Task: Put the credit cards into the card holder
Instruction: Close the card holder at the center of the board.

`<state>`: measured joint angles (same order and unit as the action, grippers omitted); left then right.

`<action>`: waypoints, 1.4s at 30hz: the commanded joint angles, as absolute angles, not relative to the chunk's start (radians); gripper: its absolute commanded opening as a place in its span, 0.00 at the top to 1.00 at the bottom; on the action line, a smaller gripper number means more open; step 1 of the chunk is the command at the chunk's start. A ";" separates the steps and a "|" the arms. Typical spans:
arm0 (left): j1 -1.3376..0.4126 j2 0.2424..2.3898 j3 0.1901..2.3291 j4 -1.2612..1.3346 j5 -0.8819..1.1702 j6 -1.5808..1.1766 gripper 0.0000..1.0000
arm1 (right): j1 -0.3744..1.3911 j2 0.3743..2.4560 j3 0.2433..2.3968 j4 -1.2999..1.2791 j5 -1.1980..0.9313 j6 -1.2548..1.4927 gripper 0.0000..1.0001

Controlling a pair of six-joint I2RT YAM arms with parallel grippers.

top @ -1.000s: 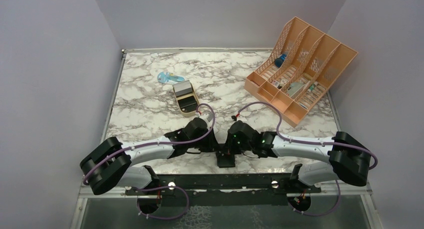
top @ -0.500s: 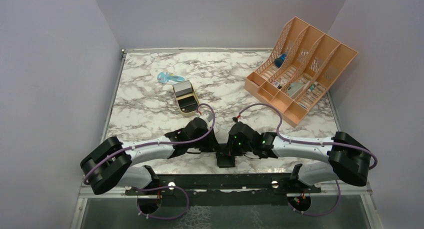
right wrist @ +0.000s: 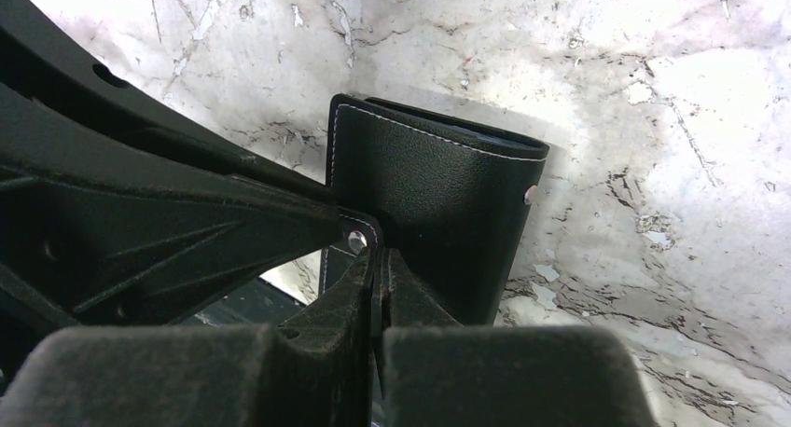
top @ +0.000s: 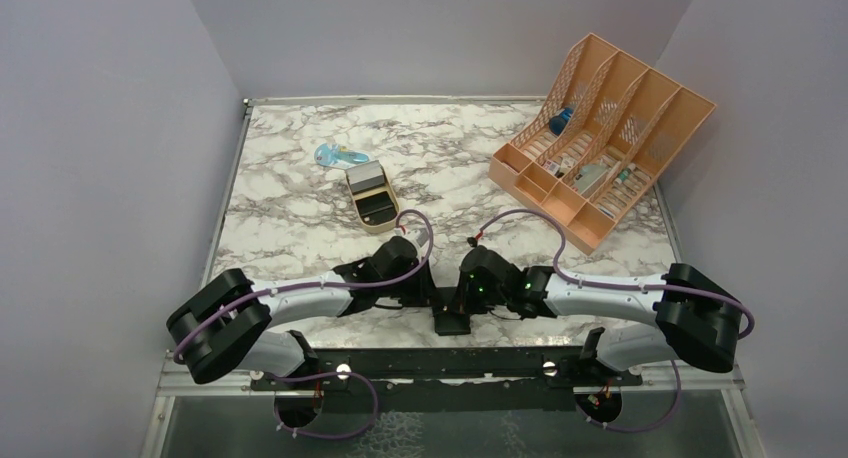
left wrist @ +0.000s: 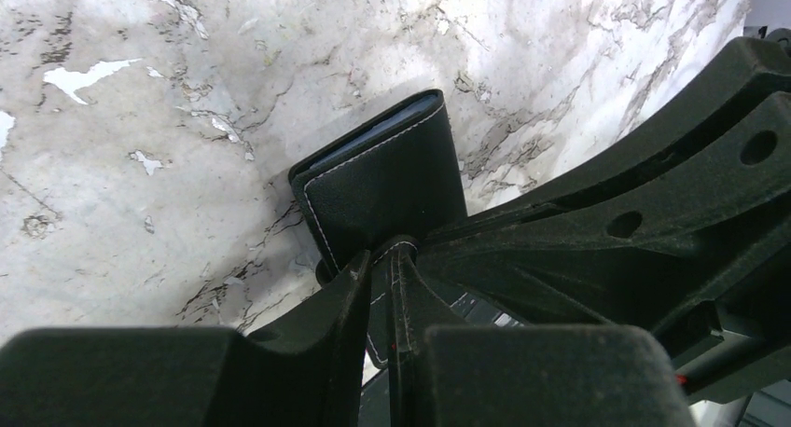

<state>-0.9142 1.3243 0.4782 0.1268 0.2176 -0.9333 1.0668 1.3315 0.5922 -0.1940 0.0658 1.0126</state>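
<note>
Black holder (left wrist: 382, 180) at near edge of marble worktop (top: 300, 208): my left hand (left wrist: 384, 259) and right hand (right wrist: 375, 254) are each clamped on one flap.

Left gripper (left wrist: 384, 259) and right gripper (right wrist: 373, 259), both clamped on the flat black stitched leather card holder (top: 452, 323), block the near middle. The grey-veined white marble tabletop (top: 290, 228) lies bare at left. A gold oval metal tin (top: 372, 198) and a peach slotted plastic organizer (top: 600, 138) stand behind.
</note>
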 commanded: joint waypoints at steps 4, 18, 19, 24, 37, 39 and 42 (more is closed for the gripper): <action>-0.931 1.322 0.460 0.180 0.245 -0.944 0.85 | 1.069 1.323 0.572 -0.192 0.060 1.022 0.99; -0.947 1.334 0.462 0.191 0.238 -0.939 0.85 | 1.071 1.345 0.570 -0.168 0.051 1.020 0.99; -0.948 1.329 0.462 0.191 0.238 -0.939 0.85 | 1.070 1.345 0.571 -0.166 0.051 1.020 0.99; -0.951 1.313 0.463 0.191 0.233 -0.942 0.85 | 1.071 1.350 0.572 -0.164 0.051 1.021 0.99; -0.958 1.361 0.457 0.189 0.224 -0.936 0.93 | 1.070 1.350 0.571 -0.168 0.051 1.025 0.99; -0.959 1.372 0.462 0.177 0.217 -0.932 0.94 | 1.070 1.347 0.569 -0.169 0.052 1.027 0.99; -0.959 1.378 0.466 0.149 0.207 -0.921 0.94 | 1.070 1.347 0.565 -0.169 0.053 1.029 0.99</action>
<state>-0.9504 1.3525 0.4671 0.1848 0.2173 -0.9363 1.0668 1.3373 0.5747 -0.1806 0.0586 1.0172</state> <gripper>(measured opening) 0.066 0.014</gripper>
